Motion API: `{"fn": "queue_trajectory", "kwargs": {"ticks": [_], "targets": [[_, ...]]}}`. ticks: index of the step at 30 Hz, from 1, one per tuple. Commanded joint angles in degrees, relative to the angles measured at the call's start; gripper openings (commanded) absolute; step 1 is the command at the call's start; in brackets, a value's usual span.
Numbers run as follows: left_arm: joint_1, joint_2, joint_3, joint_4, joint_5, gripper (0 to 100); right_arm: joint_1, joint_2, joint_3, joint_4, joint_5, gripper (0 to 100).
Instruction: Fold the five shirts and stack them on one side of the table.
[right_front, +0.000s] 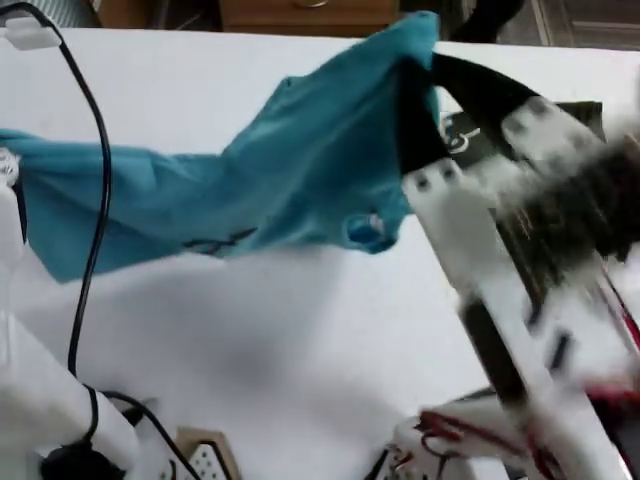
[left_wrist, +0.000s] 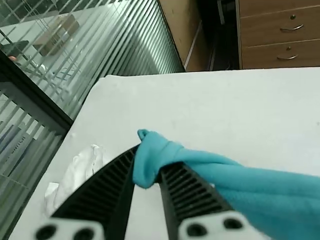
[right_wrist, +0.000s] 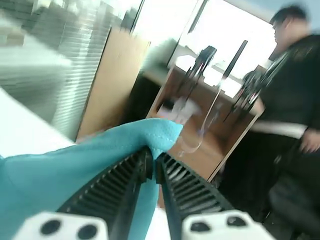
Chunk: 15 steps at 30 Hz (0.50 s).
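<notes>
Bright all over. The table (right_front: 330, 90) is v. white, nearly glaring. A soft grey shadow (right_front: 230, 340) lies on it under the blue shirt (right_front: 300, 170). Right wrist view: big window (right_wrist: 235, 35) at the back is washed-out white w/ glare, stuff in front of it looks dark. Left wrist view: pale light shows thru the blinds (left_wrist: 115, 40), soft & even.

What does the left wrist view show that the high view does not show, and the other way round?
From the left wrist view: the left gripper up close, its ridged fingers shut on a bunched corner of the teal shirt, and a crumpled white thing lying by the table's edge. From the high view: the shirt's long span held up over the table, its other end in the right gripper, and a black cable hanging in front. In both: the teal shirt and the white table.
</notes>
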Motion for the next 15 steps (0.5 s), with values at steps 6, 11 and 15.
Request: {"fn": "queue_trajectory", "kwargs": {"ticks": [6,11,15], "targets": [[0.3,-1.1,-5.8,1.6,-0.2,2,0.6,-10.3,-1.3,0.6,4.3,1.9],[0.3,-2.5,-2.7,1.7,-0.2,2,0.6,-13.0,-1.3,0.5,6.1,1.9],[0.3,-6.3,3.3,1.1,-0.3,2,0.7,-13.6,-1.3,-1.6,6.7,1.9]]}}
